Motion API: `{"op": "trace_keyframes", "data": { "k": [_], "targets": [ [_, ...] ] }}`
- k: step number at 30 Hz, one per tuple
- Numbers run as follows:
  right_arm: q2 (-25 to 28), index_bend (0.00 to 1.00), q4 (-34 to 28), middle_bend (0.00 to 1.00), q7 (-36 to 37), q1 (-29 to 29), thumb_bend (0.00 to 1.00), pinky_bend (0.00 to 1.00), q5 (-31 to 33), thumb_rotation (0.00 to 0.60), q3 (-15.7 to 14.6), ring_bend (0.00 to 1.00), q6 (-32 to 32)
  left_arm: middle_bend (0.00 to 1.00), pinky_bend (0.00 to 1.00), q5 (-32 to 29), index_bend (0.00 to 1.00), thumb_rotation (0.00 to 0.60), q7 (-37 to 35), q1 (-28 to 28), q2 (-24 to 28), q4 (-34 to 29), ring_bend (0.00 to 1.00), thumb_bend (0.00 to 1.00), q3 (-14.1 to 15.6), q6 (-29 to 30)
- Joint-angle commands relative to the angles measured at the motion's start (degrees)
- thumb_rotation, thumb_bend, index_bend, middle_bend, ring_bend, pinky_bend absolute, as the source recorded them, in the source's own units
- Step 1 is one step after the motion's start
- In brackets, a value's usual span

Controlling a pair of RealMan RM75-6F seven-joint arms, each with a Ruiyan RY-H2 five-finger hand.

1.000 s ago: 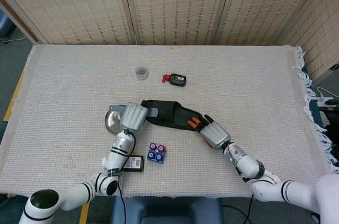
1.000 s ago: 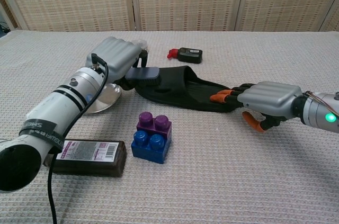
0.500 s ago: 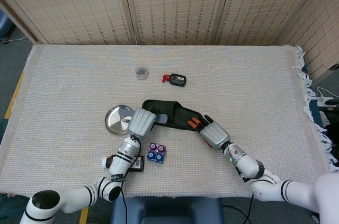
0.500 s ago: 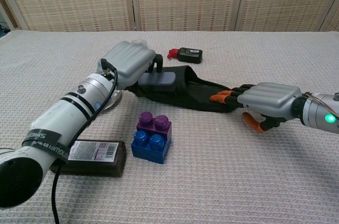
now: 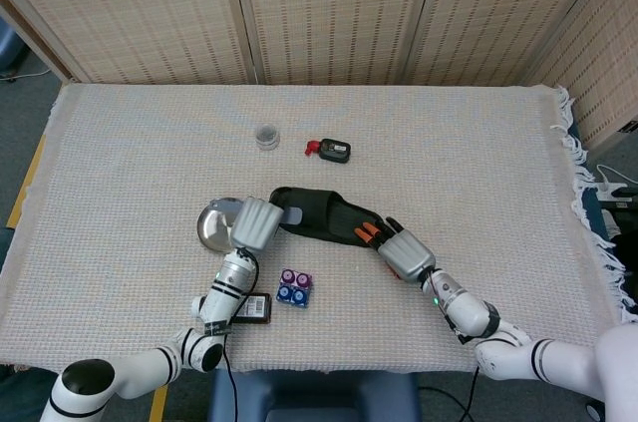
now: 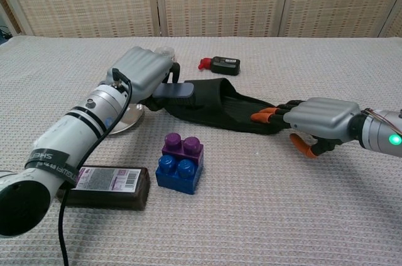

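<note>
A black fabric pouch [image 5: 324,214] [image 6: 220,105] lies flat in the middle of the table. My left hand [image 5: 254,222] [image 6: 141,71] is at its left end, fingers curled round a grey brush, holding it over that end. My right hand [image 5: 404,254] [image 6: 320,120] is at the pouch's right end. Its orange-tipped fingers rest stretched out on the fabric, and its thumb hangs apart just below the edge.
A round metal dish [image 5: 211,224] [image 6: 125,118] sits partly under my left hand. A blue and purple block stack [image 5: 294,288] [image 6: 180,162] and a dark labelled bar [image 5: 254,307] [image 6: 103,185] lie near the front. Further back are a small clear jar [image 5: 266,135] and a black device with a red part [image 5: 332,150] [image 6: 223,64].
My left hand swung right over the pouch's end, then came back left over the dish. The pouch and my right hand have stayed put.
</note>
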Motion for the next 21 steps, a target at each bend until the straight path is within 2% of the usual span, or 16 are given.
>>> {"op": "trace_keyframes", "data": {
  "k": [1,7,11,13,16,21],
  "targets": [
    [0.16,0.0,-0.19,0.0,-0.1,0.06,0.8,0.0,0.08,0.6,0.01,0.0,0.07,0.53,1.0,-0.48,0.52,0.6,0.21,0.1,0.02,0.39,0.91,0.37,-0.33,-0.29],
    [0.78,0.0,-1.05,0.0,0.17,-0.05,0.8,0.0,0.03,0.6,0.17,0.0,0.93,0.53,1.0,0.33,0.52,0.6,0.22,0.37,0.75,-1.5,0.91,0.38,-0.28,1.09],
    [1.35,0.0,-1.94,0.0,2.74,-0.71,0.79,0.0,-0.96,0.6,0.34,0.0,2.28,0.53,1.0,2.81,0.52,0.6,-0.08,2.15,4.18,-6.63,0.91,0.38,1.66,3.52],
    [1.83,0.0,-2.56,0.0,3.96,-1.06,0.76,0.0,-1.64,0.6,0.33,0.0,2.99,0.53,1.0,3.01,0.52,0.6,-0.66,3.44,6.16,-8.77,0.91,0.38,2.13,4.32],
    [3.1,0.0,-4.16,0.0,6.1,-1.56,0.63,0.0,-2.94,0.6,0.46,0.0,4.32,0.53,1.0,1.71,0.52,0.6,-0.91,5.63,8.91,-11.36,0.91,0.38,2.64,4.12],
    [5.53,0.0,-7.52,0.0,9.48,-2.84,0.36,0.0,-4.84,0.6,1.51,0.0,8.3,0.53,1.0,0.47,0.52,0.6,0.43,8.39,11.43,-11.59,0.91,0.37,4.3,3.87]
  ]
}}
